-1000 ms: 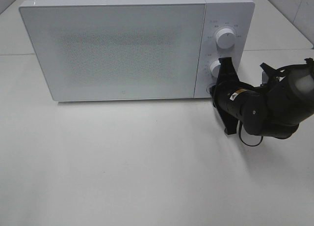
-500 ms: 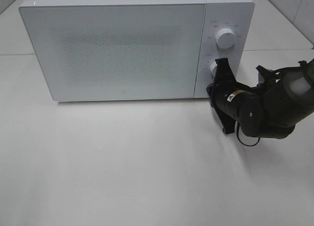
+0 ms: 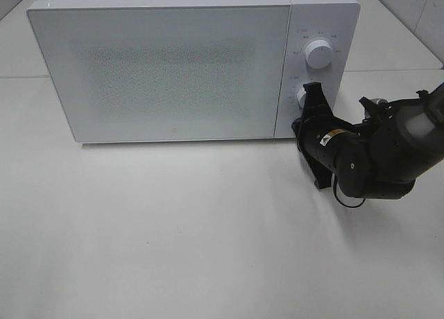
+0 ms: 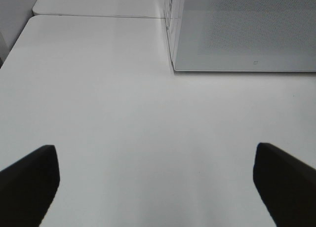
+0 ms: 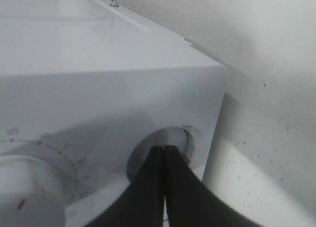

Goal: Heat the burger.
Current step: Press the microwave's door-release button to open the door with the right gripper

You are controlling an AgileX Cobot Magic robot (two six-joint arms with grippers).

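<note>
Exterior high showed no burger anywhere (the microwave (image 3: 166, 69) door was closed), while the right gripper (image 5: 164, 149), jaws pressed together, met a round button (image 5: 173, 138) on its panel, and the left gripper (image 4: 158, 187) hung wide apart over the table (image 4: 98, 113).

The microwave (image 3: 187, 62) looks glossy white, the table (image 3: 173, 229) smooth matt, the right gripper (image 5: 164, 153) matt black
</note>
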